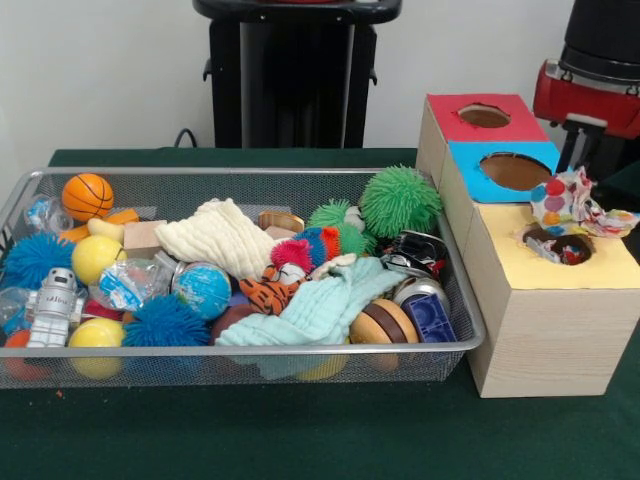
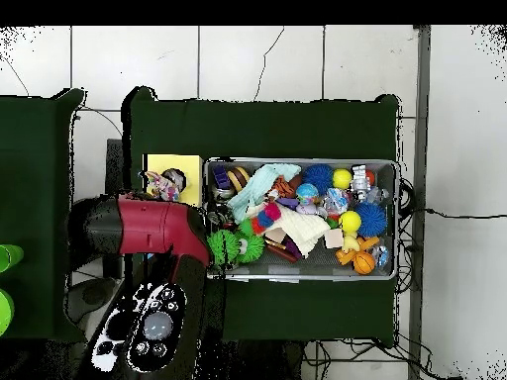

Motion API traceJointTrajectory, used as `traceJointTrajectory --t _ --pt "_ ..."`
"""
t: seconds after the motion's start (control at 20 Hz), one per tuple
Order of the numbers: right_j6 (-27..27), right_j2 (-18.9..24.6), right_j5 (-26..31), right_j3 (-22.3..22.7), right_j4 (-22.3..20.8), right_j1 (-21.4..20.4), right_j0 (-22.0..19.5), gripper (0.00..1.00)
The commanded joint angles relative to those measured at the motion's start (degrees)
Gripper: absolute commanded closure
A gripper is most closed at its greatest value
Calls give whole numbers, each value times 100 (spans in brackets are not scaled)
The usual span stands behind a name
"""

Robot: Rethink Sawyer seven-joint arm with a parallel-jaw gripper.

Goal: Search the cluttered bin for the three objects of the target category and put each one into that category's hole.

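— what does the robot look like from above?
— a glossy red arm (image 2: 149,226) with black joints, plus a black head panel dotted with round silver buttons.
— and from across the table?
— a black pedestal (image 1: 296,75); a red-and-black link at the right edge.

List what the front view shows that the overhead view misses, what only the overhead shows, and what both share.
Front only: the red hole and blue hole; overhead, the arm covers them.
Overhead only: the whole red arm and the tiled floor.
Both: the bin full of toys, the mint cloth, and a printed rag lying at the yellow hole.
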Motion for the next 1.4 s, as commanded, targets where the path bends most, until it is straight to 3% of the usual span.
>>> traceJointTrajectory --t 0.05,0.5,1.05,1.4 --pt "670 81 79 -242 -313 419 -141 100" --pt "767 41 91 -723 -334 703 -231 100" --pt "531 76 -302 -1375 -485 1427 -686 100" --pt "116 741 -195 -1765 -373 2077 -1237 100"
